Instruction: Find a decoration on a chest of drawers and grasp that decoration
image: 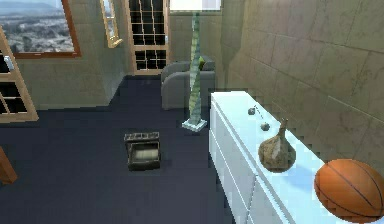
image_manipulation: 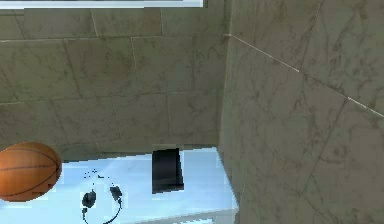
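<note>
Standing beside the chest of drawers (image: 235,140), a brown vase-like decoration (image: 277,150) on top. Judging finding done, grasping pending. Cannot tell end effector's state.

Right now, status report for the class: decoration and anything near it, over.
Brown vase-like decoration upright on white chest of drawers. Basketball beside it, nearer the camera. Small items farther along top.

Nothing of the robot's own body can be made out in either view here.
</note>
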You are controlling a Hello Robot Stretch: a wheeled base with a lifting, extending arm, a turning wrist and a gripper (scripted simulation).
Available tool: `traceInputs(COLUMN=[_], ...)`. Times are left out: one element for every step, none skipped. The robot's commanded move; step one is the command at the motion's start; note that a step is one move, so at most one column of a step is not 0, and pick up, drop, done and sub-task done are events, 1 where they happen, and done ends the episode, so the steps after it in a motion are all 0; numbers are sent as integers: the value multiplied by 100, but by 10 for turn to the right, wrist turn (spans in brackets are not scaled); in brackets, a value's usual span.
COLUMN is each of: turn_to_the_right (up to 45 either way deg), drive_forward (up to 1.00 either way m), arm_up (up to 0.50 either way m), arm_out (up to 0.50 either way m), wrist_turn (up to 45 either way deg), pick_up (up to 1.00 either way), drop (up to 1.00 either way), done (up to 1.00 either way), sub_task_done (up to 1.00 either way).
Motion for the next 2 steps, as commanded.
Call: traceInputs(turn_to_the_right=[0,0], drive_forward=[0,0], arm_up=[50,28], arm_out=[0,0], wrist_turn=[0,0], pick_up=[0,0], drop=[0,0], done=[0,0], sub_task_done=[0,0])
